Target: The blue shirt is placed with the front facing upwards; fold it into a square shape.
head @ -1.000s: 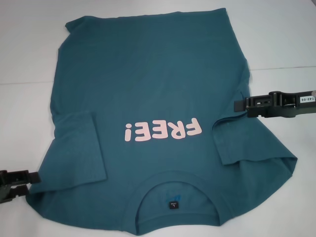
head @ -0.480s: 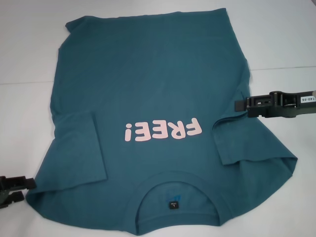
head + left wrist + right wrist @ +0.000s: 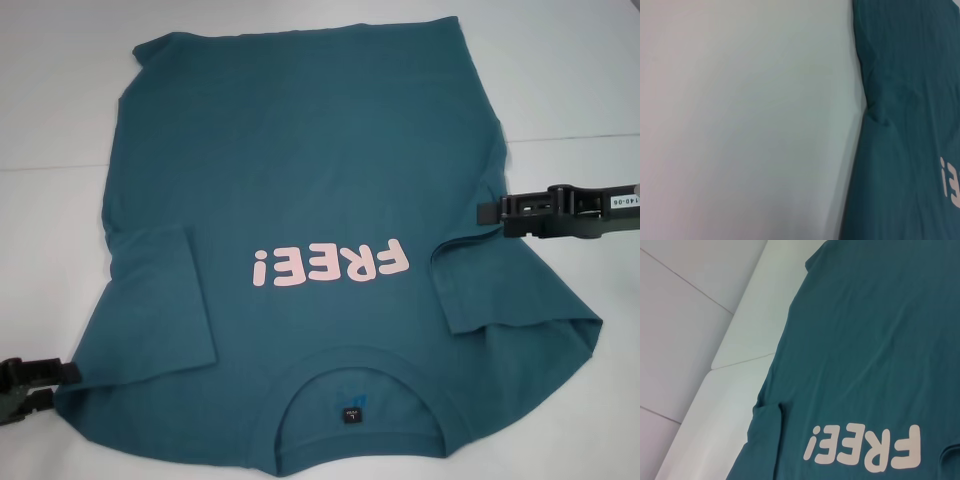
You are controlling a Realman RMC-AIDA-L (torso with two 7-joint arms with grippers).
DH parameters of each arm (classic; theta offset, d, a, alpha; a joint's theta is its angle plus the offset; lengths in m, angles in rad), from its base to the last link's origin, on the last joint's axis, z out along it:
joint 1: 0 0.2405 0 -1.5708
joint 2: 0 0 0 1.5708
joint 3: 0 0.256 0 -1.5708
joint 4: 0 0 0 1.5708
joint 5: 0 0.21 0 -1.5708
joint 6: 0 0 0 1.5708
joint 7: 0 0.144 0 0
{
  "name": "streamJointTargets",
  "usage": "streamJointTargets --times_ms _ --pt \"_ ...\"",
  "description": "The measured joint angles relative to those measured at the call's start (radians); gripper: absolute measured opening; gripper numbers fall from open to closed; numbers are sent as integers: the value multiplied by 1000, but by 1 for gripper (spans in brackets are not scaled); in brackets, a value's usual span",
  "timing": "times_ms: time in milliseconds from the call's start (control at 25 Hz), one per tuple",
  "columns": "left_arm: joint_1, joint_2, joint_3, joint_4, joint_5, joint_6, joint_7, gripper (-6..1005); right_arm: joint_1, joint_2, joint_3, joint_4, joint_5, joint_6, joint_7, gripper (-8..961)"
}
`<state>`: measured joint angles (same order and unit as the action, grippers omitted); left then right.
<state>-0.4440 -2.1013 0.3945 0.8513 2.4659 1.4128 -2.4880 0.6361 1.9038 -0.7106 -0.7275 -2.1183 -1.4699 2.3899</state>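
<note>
Blue shirt (image 3: 320, 200): lying spread on the white table (image 3: 560, 90), front up, collar (image 3: 358, 365) toward the robot, hem at the far side. Pink lettering (image 3: 330, 268) reading upside down across the chest in the head view. Both sleeves lying folded inward over the body, left sleeve (image 3: 160, 300) past the end of the lettering, right sleeve (image 3: 510, 290) beside its start. Small dark label (image 3: 352, 411) showing inside the neck opening. Near edge of the shirt just inside the head view, shoulders fully in sight.

Left gripper (image 3: 45, 385): sitting at the near left corner of the shirt, fingertips at the cloth's edge by the shoulder; body mostly cut off by the picture's edge. Partly open, fingers apart; not clear whether any cloth is caught between them.

Right gripper (image 3: 490, 212): reaching in from the right at the shirt's right side, tip at the fold where the sleeve meets the body. Fingers seen edge-on, overlapping, so opening and hold impossible to judge.

Left wrist view: showing only bare table and the shirt's side edge (image 3: 900, 125), with a sliver of lettering; no fingers in sight.

Right wrist view: showing the shirt (image 3: 875, 340), the lettering, the folded left sleeve and the table edge (image 3: 735, 365); no fingers in sight.
</note>
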Motion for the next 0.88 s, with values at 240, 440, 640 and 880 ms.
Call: streamJointTargets --times_ms 240,440,640,880 --pt "-3 1 0 -11 16 -7 0 539 -1 0 2 1 0 1 0 736" --pt "-9 1 0 -21 16 8 0 539 -1 0 2 1 0 0 0 736" --pt "-22 1 1 -26 12 30 1 538 -1 1 7 1 0 -1 -2 735" --pt "-29 1 1 -26 4 23 -7 537 -1 3 11 5 0 -2 -12 735"
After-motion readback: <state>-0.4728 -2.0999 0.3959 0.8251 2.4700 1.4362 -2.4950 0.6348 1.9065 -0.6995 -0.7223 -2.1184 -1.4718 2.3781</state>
